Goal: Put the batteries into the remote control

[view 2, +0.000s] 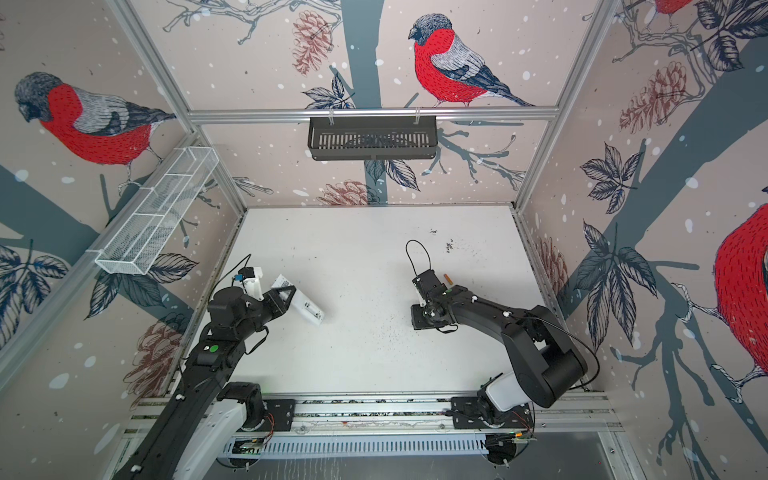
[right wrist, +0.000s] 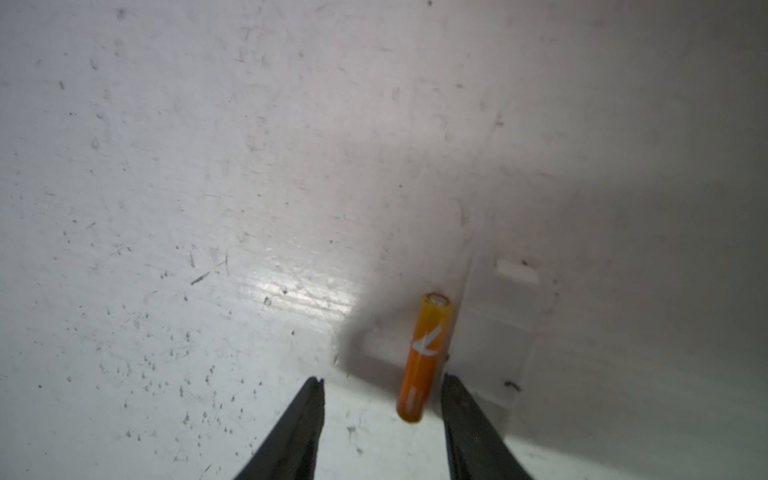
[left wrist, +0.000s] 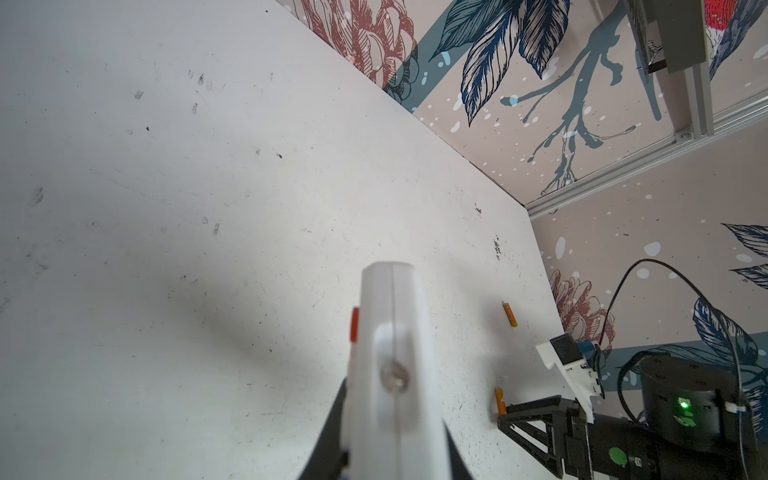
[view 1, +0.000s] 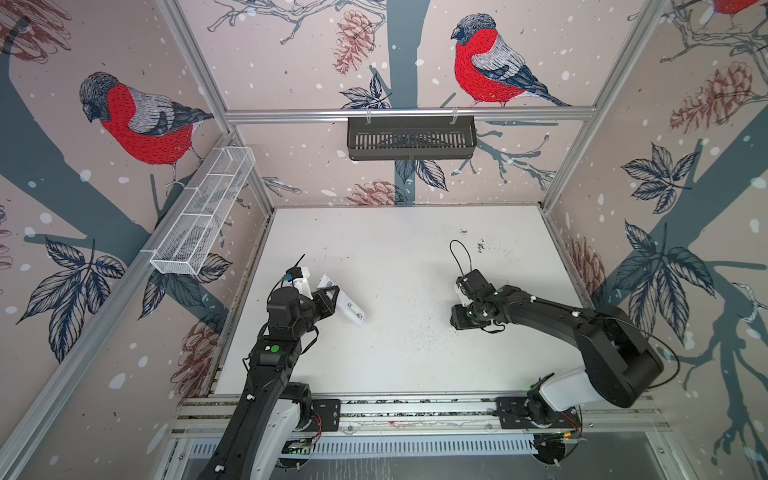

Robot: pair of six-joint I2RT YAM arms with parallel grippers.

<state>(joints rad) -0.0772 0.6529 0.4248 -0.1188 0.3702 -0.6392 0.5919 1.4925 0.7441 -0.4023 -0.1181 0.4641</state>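
Left claw (view 1: 332,297): pinching the remote control (view 1: 351,310) clear of the counter (view 1: 395,257), seemingly to offer its battery bay upward.
Right claw (right wrist: 383,379): spread astride one battery (right wrist: 424,357) lying on the counter, placed for a grip.
Second battery (left wrist: 510,314): lying farther off, apart.

White mesh basket (view 1: 202,216) and black slotted tray (view 1: 411,140) hang on bird-patterned walls (view 1: 291,62).
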